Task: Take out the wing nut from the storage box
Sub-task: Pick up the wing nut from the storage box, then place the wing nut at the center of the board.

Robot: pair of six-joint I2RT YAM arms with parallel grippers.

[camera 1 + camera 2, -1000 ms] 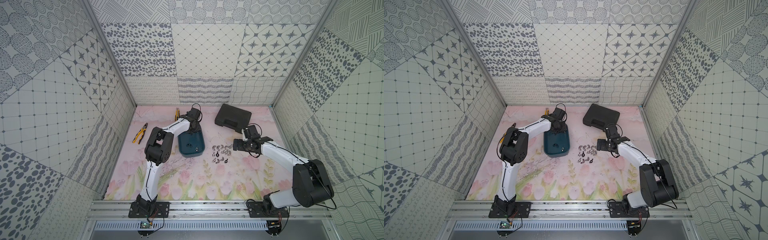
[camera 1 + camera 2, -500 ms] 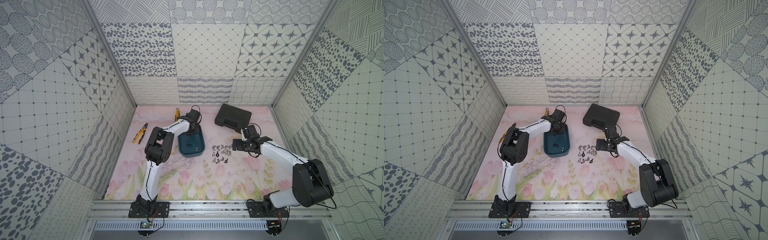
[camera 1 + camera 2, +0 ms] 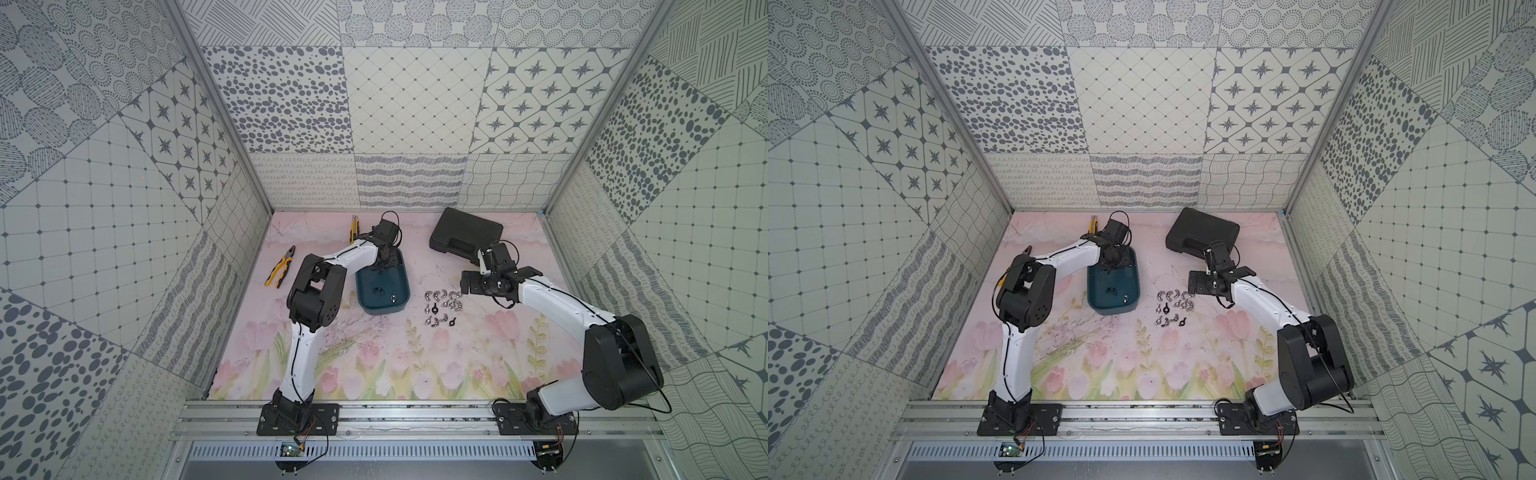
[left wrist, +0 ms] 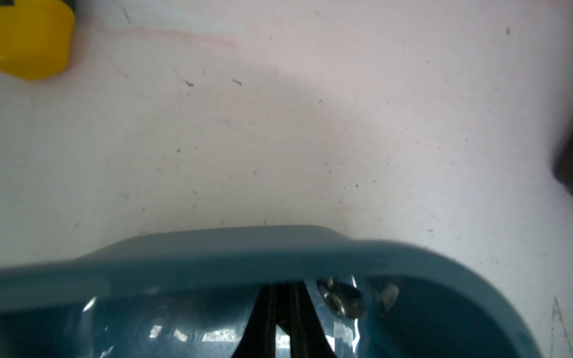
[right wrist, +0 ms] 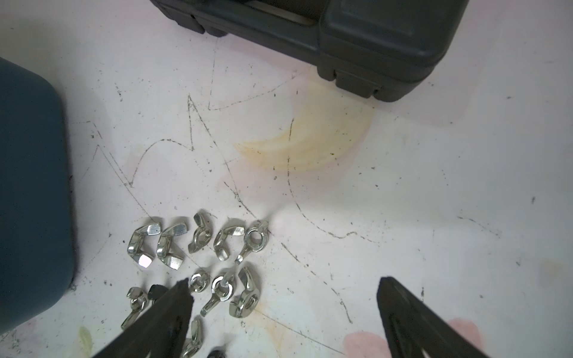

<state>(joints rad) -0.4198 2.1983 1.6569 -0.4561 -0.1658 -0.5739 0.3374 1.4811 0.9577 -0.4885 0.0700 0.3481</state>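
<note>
In the storage box (image 4: 279, 248), a blurred wing nut (image 4: 341, 299) sits beside the left gripper (image 4: 283, 288), contact unclear.

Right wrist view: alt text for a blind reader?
The right gripper, jaws wide open, hovers above a cluster of silver wing nuts on the scuffed mat. A black hard case lies beyond them, and the teal storage box stands beside them.

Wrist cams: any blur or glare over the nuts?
Left wrist view: storage box rim smeared, glare patches on its glossy floor, wing nut beside the shut left hand soft but visible. Right wrist view: loose wing nuts crisp; open right hand fingers blurred.
</note>
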